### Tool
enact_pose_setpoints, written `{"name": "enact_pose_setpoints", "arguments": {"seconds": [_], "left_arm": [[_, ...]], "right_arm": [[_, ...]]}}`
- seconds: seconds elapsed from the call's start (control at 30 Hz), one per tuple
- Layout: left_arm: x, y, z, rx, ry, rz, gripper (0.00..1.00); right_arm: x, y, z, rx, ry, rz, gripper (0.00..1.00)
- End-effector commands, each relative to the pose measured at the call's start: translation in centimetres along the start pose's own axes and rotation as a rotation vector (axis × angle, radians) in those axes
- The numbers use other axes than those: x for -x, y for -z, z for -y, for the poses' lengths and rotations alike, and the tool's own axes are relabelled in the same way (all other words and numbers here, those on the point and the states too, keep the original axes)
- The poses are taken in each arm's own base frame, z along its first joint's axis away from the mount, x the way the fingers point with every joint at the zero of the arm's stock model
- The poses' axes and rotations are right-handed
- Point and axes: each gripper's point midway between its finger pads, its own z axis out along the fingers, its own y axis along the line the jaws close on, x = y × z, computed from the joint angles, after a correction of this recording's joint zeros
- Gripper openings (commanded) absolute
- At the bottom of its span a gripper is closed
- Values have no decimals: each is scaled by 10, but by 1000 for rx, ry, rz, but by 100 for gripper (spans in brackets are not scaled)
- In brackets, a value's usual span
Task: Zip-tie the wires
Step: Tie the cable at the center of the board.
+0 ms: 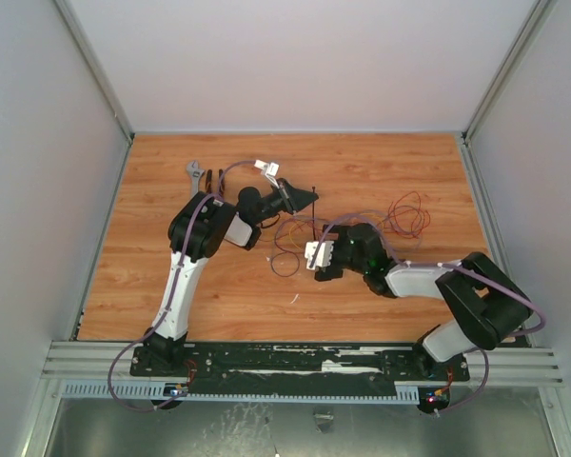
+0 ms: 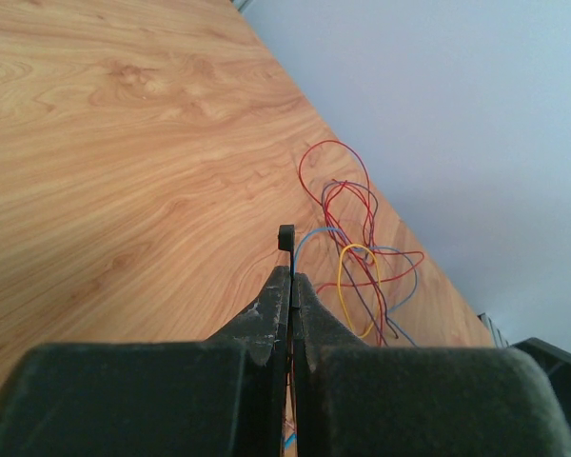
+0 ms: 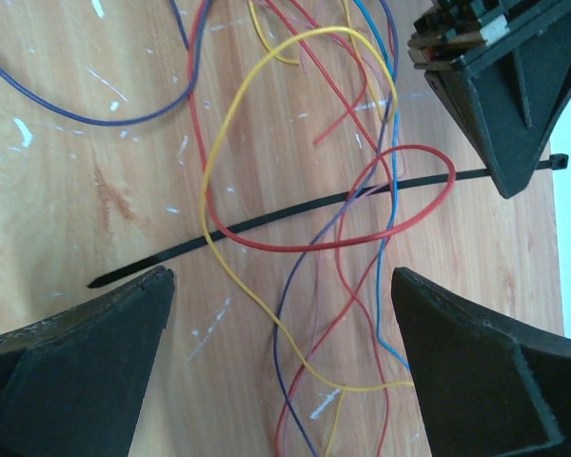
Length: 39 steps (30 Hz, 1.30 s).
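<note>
The zip tie point(image 3: 266, 219) is held near its head by the closed left jaws and is stretched over the wires point(image 3: 305, 247) on the surface point(image 3: 67, 190), just ahead of the widely spread right jaws.

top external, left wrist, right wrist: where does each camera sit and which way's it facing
Top external: above and behind, looking down on the wooden table; left arm and right arm show.
Left wrist: on the left arm, looking low along the table at the wires; its shut left gripper pinches the zip tie.
Right wrist: looking straight down on wires and zip tie, framed by its open right gripper.
Shared: both wrist views show zip tie and wires; right wrist also sees the left gripper.
</note>
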Motion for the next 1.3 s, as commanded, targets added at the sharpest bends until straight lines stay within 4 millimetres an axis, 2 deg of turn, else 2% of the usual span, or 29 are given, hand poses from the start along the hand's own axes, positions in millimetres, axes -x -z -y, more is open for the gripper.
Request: {"name": "enact_pose_setpoints", "arguments": {"seconds": [0.0,0.47,0.7,0.87,1.1,1.27], "left_arm": [[5,-2,2,-26,-22,22,0],[5,0,1,-18,-19,33,0],[2,2,-1,-10,-16,28,0],[3,1,-1,-11,-16,28,0],[2,1,-1,-10,-13,26,0],[1,0,-2,-6,-12,24,0]], "right_arm": [[-13,-4,13,-14,39,-48,99],[-21,-32,36,-28,77,-78,99],[-26,-47,59,-73,72,-101,99],[-21,-53,76,-119,47,-85,99],[-11,-55,90,-157,14,-61,99],[-8,-43,80,-131,39,-50,99]]}}
